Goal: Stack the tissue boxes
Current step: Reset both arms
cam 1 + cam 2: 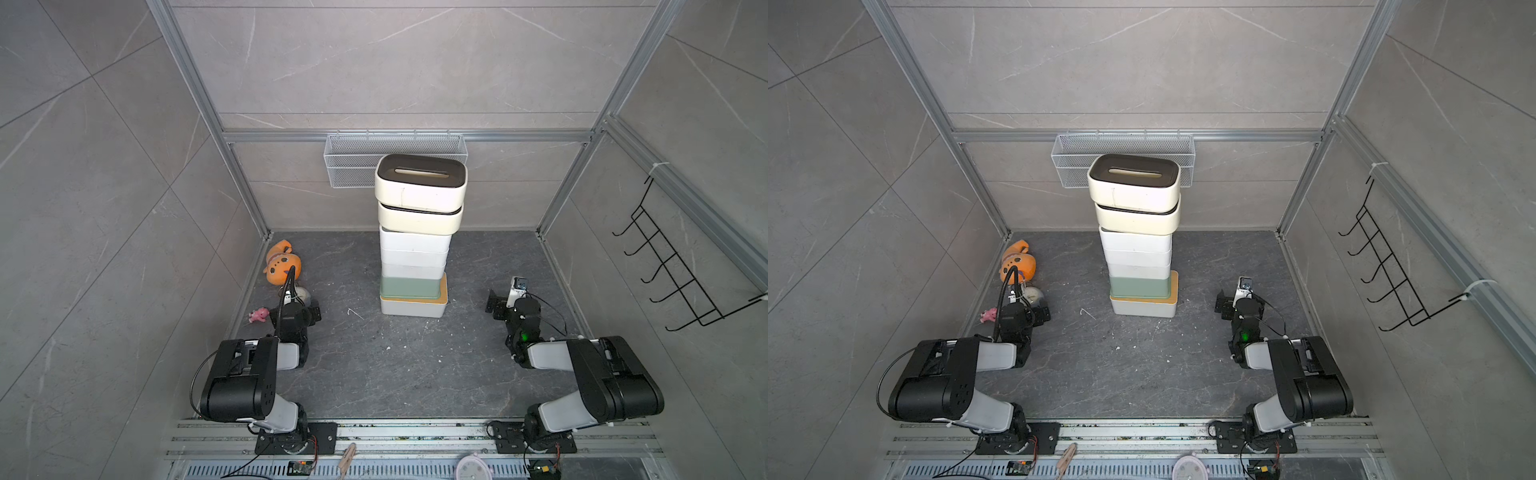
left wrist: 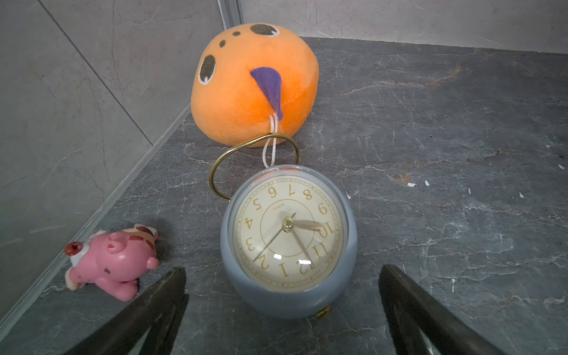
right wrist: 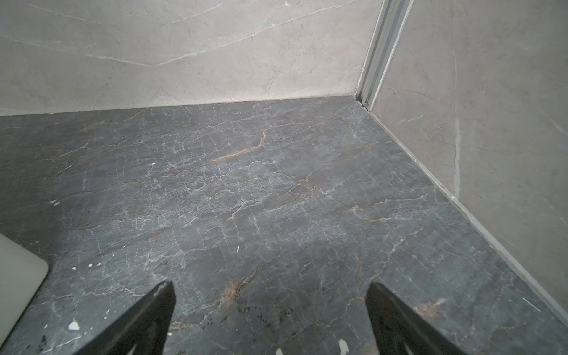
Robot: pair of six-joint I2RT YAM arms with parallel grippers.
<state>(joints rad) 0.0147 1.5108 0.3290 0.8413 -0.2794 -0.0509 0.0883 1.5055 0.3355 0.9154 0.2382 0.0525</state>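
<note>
Several tissue boxes stand in one tall stack [image 1: 415,241] [image 1: 1136,241] mid-floor in both top views. A cream box with a dark brown slotted lid [image 1: 420,183] is on top and a second cream box [image 1: 419,220] lies under it. Below come white boxes [image 1: 414,249], a pale green one [image 1: 410,287] and a white one with a bamboo lid [image 1: 413,308] on the floor. My left gripper [image 1: 306,306] [image 2: 281,273] stands open, left of the stack. My right gripper [image 1: 503,298] [image 3: 270,287] is open over bare floor, right of the stack. A white box corner [image 3: 18,270] shows in the right wrist view.
A grey-blue alarm clock [image 2: 289,239] lies just ahead of the left gripper, with an orange plush [image 2: 255,83] [image 1: 282,266] behind it and a pink toy [image 2: 113,264] beside the left wall. A white wire mesh basket [image 1: 353,162] hangs on the back wall. A black hook rack [image 1: 681,282] hangs on the right wall.
</note>
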